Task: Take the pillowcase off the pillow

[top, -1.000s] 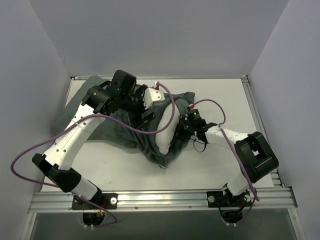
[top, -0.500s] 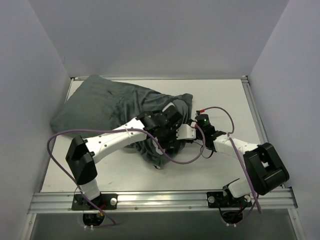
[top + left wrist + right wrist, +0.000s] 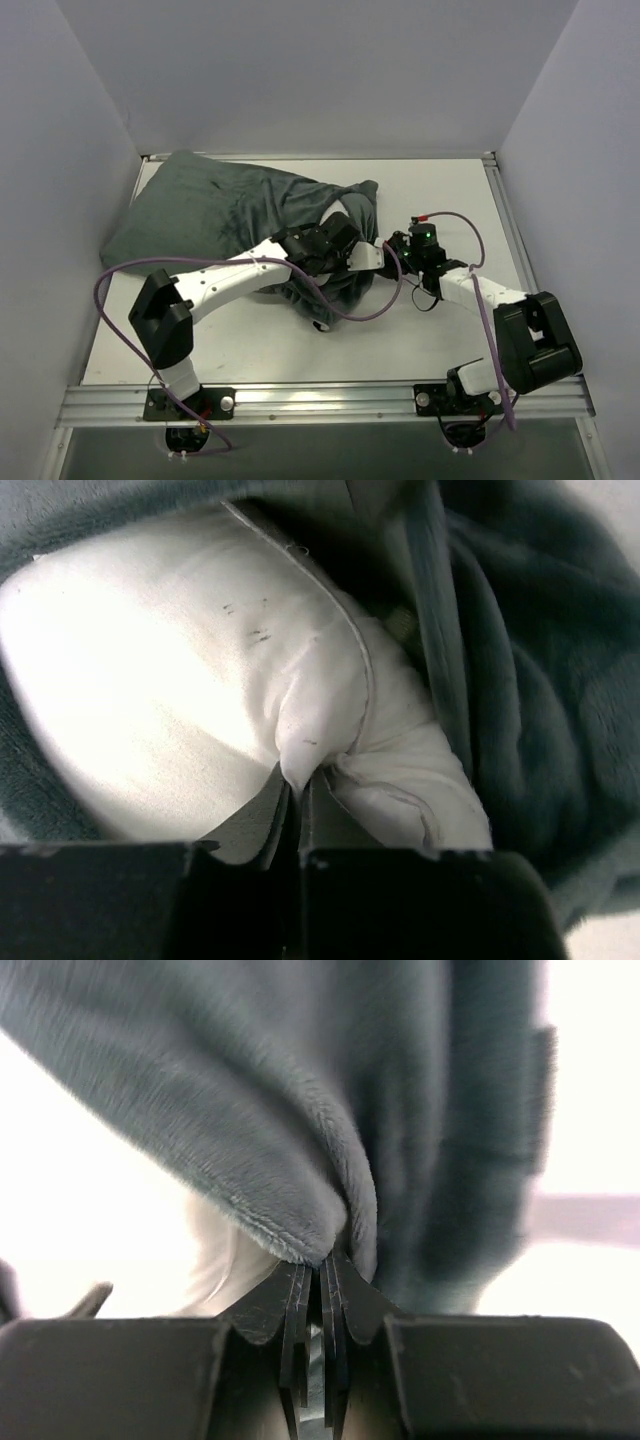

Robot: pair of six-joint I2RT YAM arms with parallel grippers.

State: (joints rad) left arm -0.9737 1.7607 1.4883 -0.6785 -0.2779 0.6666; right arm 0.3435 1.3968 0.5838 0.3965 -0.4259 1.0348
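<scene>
The grey-green pillowcase (image 3: 215, 210) lies from the far left corner to the table's middle, its open end bunched there. My left gripper (image 3: 298, 783) is shut on a pinched fold of the white pillow (image 3: 170, 680), which shows inside the opening of the pillowcase (image 3: 540, 680). In the top view the left gripper (image 3: 358, 262) is buried in that opening, and cloth and arm hide the pillow. From the right, my right gripper (image 3: 396, 258) is shut on the cover's rim. Its wrist view shows the right gripper (image 3: 324, 1262) closed on the plush edge of the pillowcase (image 3: 250, 1140).
The white table (image 3: 450, 190) is walled in by grey panels at the left, back and right. A metal rail (image 3: 320, 400) runs along the near edge. Purple cables loop off both arms over the near half.
My left arm has come down from above the cover into its opening and closed on the pillow. The right gripper has shifted a little right, still holding the rim.
</scene>
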